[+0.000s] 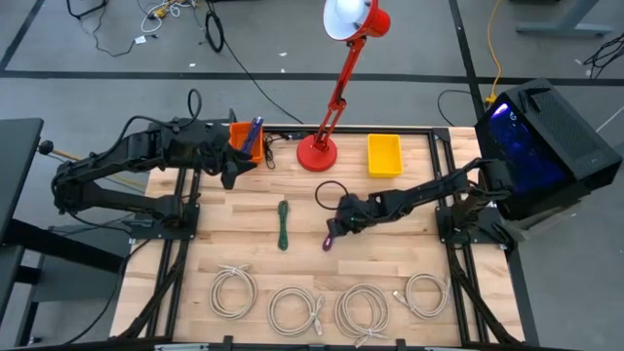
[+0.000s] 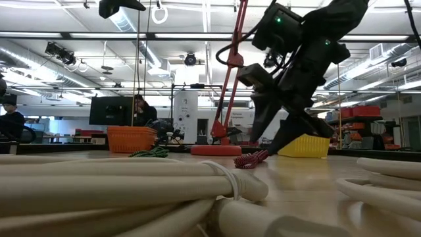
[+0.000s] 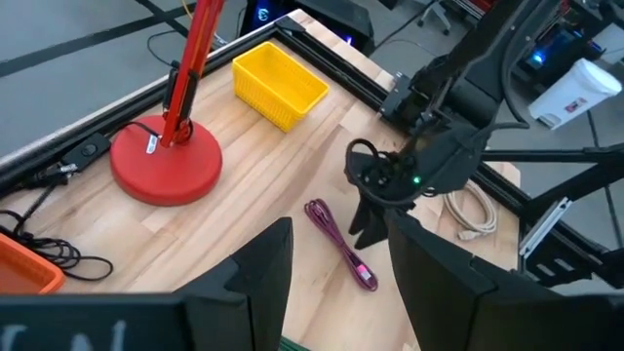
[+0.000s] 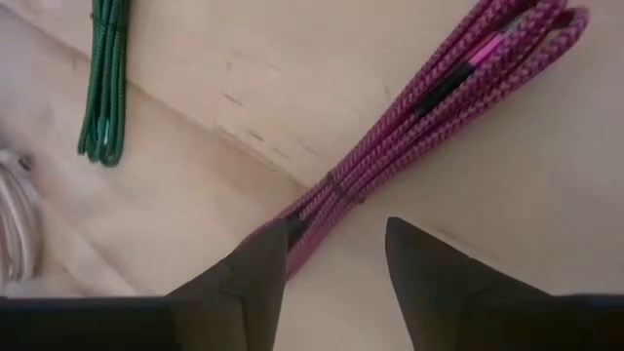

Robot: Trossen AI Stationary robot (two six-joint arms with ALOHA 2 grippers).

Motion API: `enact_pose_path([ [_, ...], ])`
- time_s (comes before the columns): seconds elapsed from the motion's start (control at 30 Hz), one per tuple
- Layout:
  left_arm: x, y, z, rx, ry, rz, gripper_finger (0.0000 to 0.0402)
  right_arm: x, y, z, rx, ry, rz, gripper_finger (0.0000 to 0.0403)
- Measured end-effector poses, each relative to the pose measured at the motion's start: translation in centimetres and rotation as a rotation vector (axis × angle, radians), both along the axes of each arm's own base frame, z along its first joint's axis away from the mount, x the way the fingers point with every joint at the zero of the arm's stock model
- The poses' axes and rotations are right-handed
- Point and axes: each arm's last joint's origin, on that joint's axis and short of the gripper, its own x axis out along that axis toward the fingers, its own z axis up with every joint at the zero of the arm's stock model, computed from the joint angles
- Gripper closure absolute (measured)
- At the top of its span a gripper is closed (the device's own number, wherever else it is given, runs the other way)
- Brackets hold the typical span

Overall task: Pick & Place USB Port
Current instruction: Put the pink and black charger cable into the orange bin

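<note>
The right gripper hangs low over the table with its two fingers partly open. It holds nothing. The purple cable lies flat on the wood right under it, and one finger is just beside the cable's bundled end. The cable sits in front of the red lamp base, with the green cable near it on the other side. The left gripper waits, fingers spread and empty, next to the orange basket.
</note>
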Motion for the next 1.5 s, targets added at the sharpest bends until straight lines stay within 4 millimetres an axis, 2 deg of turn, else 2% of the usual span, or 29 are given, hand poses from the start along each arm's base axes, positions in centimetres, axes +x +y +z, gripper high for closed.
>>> enact_pose_path([
  [0.27,0.0,0.0,0.0,0.01,0.003,-0.013,0.0225,0.1,-1.5,-0.1,-0.021,0.006,-0.11,0.0227],
  [0.53,0.0,0.0,0.0,0.024,0.006,-0.021,0.0225,0.7,-2.2,-2.4,-0.017,0.042,-0.155,0.0231],
  [0.63,0.0,0.0,0.0,0.024,0.006,-0.021,0.0225,0.6,-2.5,-2.7,-0.004,0.07,-0.151,0.0268],
  [0.73,0.0,0.0,0.0,0.024,0.006,-0.021,0.0225,0.4,-2.7,-2.8,-0.025,0.089,-0.086,0.0362],
  [0.77,0.0,0.0,0.0,0.024,0.006,-0.021,0.0225,0.5,-2.7,-2.8,-0.037,0.081,-0.063,0.0379],
  [0.93,0.0,0.0,0.0,0.024,0.006,-0.021,0.0225,0.5,-2.9,-3.0,-0.031,0.082,-0.042,0.0396],
  [1.03,0.0,0.0,0.0,0.024,0.006,-0.021,0.0225,0.7,-3.0,-2.2,-0.049,0.062,-0.022,0.0398],
  [1.17,0.0,0.0,0.0,0.025,0.005,-0.02,0.0225,0.9,-3.1,-0.1,-0.122,0.06,0.007,0.04],
  [1.33,0.0,0.0,0.0,0.01,0.0,-0.003,0.0225,1.6,-3.6,5.6,-0.251,0.014,0.065,0.0401],
  [1.4,0.0,0.0,0.0,0.007,-0.002,-0.001,0.0225,1.7,-3.7,8.3,-0.315,-0.024,0.096,0.0402],
  [1.5,0.1,0.0,0.2,0.011,-0.019,-0.002,0.0225,1.5,-3.9,14.4,-0.448,-0.156,0.119,0.0402],
])
